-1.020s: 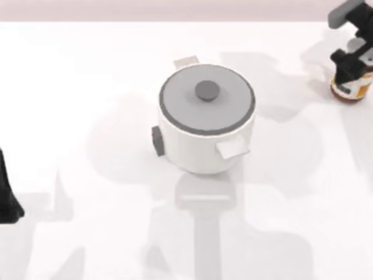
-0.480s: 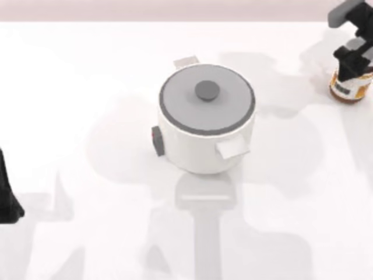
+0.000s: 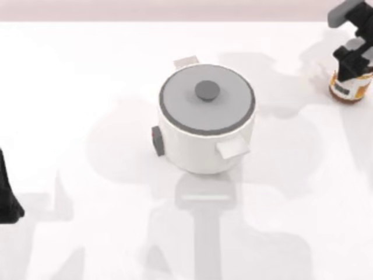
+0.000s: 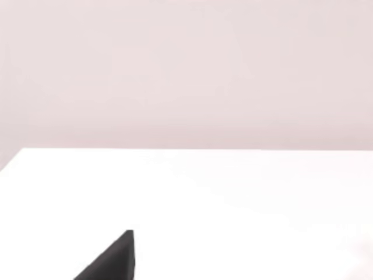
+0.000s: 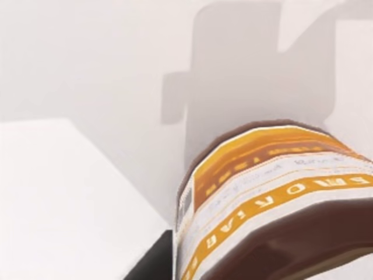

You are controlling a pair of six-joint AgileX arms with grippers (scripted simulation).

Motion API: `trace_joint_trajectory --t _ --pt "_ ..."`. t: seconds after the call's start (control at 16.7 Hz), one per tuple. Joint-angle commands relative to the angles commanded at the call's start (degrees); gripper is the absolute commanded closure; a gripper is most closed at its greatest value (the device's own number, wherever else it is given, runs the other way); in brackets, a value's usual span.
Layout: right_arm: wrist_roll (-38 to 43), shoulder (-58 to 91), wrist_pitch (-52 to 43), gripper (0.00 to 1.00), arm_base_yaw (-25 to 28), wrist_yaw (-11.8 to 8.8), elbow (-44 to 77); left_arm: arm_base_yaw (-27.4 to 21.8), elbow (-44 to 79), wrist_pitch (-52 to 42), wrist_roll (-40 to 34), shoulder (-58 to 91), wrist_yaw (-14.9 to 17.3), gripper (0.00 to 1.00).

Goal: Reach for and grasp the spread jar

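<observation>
Your right claw (image 3: 353,65) sits directly over the spread jar (image 3: 350,88) at the far right of the counter (image 3: 87,87), its dark body covering the jar's lid from above. The jar stands upright on the counter, well apart from the large white pot (image 3: 205,119) at centre. In the right wrist view the jar's orange-and-white label (image 5: 274,192) fills the near field, so the reach looks essentially complete. Whether the claw is released or clenched on the jar, you cannot tell from these views, though a dark finger shows right against the jar's side.

Judgement: approach done, grasp unconfirmed. What remains is closing firmly on the jar and verifying the hold.

Your left arm (image 3: 8,195) is parked at the near left edge of the counter, well away from the work; its claw's state cannot be told either.
</observation>
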Motion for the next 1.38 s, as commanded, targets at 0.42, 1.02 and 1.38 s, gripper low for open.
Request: trace_joint_trajectory --t 0.42,1.02,1.38 --pt "0.17 -2.15 0.14 1.0 -0.19 -0.06 -2.16 0.0 0.0 0.0 0.0 0.0 0.0 0.0" --pt "-0.03 -30.33 1.16 1.0 0.48 -0.39 -31.47 0.0 0.0 0.0 0.0 0.0 0.0 0.0" --pt "0.06 -31.85 1.1 1.0 0.18 -0.42 -33.0 0.0 0.0 0.0 0.0 0.0 0.0 0.0"
